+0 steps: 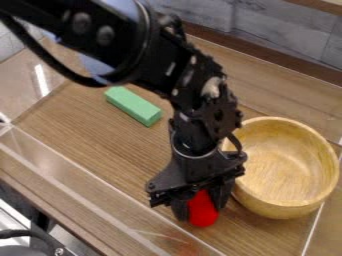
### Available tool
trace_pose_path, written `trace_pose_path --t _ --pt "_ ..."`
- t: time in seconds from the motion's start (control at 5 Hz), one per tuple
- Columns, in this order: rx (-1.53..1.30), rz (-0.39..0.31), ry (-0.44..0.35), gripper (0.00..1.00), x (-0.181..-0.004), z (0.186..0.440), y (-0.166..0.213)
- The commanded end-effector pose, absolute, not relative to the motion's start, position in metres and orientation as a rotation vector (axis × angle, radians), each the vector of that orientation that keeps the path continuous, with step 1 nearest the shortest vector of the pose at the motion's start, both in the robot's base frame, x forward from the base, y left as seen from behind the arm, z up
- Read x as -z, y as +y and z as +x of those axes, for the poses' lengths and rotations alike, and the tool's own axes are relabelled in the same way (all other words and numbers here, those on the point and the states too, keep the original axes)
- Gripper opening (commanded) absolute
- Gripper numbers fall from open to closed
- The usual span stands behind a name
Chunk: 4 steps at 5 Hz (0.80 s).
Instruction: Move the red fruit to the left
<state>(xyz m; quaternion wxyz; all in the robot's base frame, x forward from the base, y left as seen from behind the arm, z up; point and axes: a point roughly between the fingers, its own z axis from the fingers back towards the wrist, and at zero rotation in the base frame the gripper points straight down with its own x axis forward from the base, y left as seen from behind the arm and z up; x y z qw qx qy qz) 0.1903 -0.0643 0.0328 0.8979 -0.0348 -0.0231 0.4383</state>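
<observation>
Covering part of the red fruit (pixel 203 209): the gripper (pixel 193 199).

Relative to the wooden bowl (pixel 286 166): black gripper (pixel 195 203) just beside it, fingers astride red fruit (pixel 203 210); green block (pixel 132 106) well apart.

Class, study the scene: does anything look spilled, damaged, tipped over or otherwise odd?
Nothing stands out. The round tan wooden bowl sits upright, the flat green rectangular block lies flat, and no spill shows. The gripper partly hides the red toy fruit.
</observation>
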Motion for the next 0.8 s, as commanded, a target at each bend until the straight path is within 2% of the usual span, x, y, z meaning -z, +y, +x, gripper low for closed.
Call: trace_pose_path --t 0.0,0.2,0.4,0.6 --pt "-0.899 -0.066 -0.068 1.0 -0.0315 0.1908 -0.0687" --pt "-0.887 -0.053 -0.071 1.0 -0.033 0.1922 -0.0695" --pt "-0.881 -0.045 -0.079 0.0 -0.0355 0.1949 -0.0692" --pt "-0.873 -0.035 -0.084 0.0 -0.0377 0.1965 -0.0699"
